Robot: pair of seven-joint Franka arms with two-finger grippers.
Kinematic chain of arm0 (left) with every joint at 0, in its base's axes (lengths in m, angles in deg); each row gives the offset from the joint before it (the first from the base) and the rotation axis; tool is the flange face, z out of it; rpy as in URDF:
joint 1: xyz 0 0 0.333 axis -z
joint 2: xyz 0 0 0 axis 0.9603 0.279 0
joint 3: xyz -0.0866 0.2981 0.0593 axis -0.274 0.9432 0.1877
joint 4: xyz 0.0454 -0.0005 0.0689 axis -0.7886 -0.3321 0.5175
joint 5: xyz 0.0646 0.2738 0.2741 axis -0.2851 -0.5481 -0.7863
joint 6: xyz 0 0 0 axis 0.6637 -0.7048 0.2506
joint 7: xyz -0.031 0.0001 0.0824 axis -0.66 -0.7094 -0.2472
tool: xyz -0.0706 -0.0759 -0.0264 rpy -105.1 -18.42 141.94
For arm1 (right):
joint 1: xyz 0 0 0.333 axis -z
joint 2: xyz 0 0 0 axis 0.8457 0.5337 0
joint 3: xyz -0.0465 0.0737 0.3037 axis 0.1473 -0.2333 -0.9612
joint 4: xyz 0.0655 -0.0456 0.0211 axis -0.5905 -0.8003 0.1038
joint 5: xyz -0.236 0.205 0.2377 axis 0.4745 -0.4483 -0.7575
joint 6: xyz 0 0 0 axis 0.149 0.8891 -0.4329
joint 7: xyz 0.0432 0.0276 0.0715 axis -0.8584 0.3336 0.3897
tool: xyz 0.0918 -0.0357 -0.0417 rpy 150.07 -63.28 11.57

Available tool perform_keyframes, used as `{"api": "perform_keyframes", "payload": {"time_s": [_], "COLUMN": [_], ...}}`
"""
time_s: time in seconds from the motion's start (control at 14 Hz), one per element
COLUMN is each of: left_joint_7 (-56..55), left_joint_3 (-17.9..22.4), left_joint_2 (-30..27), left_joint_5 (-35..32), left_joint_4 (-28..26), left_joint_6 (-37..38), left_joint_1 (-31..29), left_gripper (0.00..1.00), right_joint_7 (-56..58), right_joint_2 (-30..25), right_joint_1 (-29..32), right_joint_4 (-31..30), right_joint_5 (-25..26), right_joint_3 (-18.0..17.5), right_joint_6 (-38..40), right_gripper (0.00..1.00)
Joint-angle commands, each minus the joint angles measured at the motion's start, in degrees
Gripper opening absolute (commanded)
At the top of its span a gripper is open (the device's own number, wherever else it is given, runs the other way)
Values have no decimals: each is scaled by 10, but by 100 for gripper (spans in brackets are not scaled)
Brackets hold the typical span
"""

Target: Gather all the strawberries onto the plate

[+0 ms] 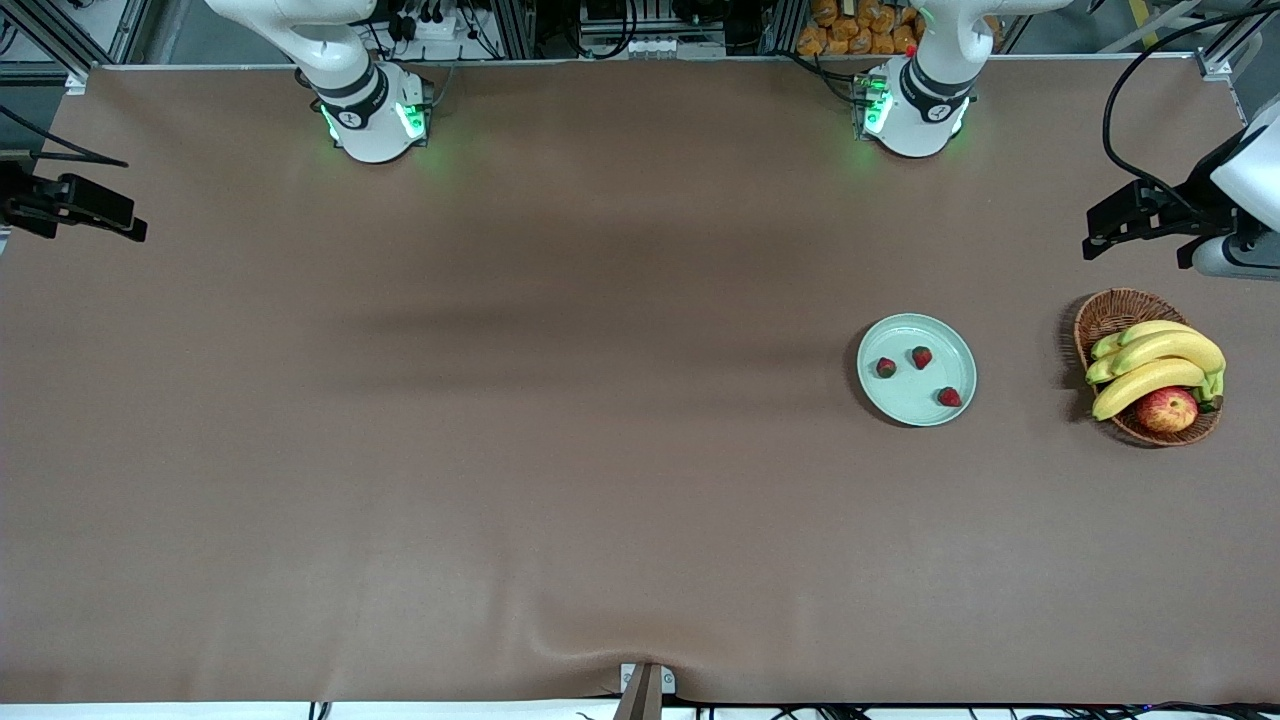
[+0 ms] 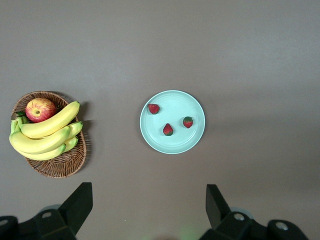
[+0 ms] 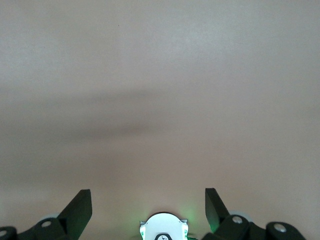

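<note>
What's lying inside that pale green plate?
Three strawberries lie apart in the plate, nothing else. The table under the plate is covered.

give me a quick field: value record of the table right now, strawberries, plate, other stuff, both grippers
strawberries: three, all lying in the plate, apart from each other
plate: mint-green, toward the left arm's end of the table
strawberries outside plate: none visible
basket: wicker, beside the plate, closer to the table's end; holds bananas and an apple
left gripper: open, empty, high above the table with plate and basket in its view
right gripper: open, empty, high over bare table
task state: looks complete
</note>
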Motion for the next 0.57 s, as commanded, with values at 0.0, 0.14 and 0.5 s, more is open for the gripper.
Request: {"api": "perform_keyframes", "payload": {"time_s": [0.0,0.14,0.5], "left_joint_7": [-7,-7,-7], "left_joint_3": [-2,-2,-6], "left_joint_2": [-3,-3,-1], "left_joint_5": [5,5,6], "left_joint_4": [-1,-1,-3], "left_joint_6": [-2,-3,-4], "left_joint_1": [-3,-3,-1], "left_gripper": [100,100,100], "right_joint_7": [-2,-2,-2], "right_joint_2": [1,1,1], "right_joint_1": [-2,-2,-2], "right_joint_4": [11,11,11], "right_joint_5": [3,3,3], "right_joint_3": [0,0,0], "right_joint_6": [8,8,8], "right_gripper": [100,100,100]}}
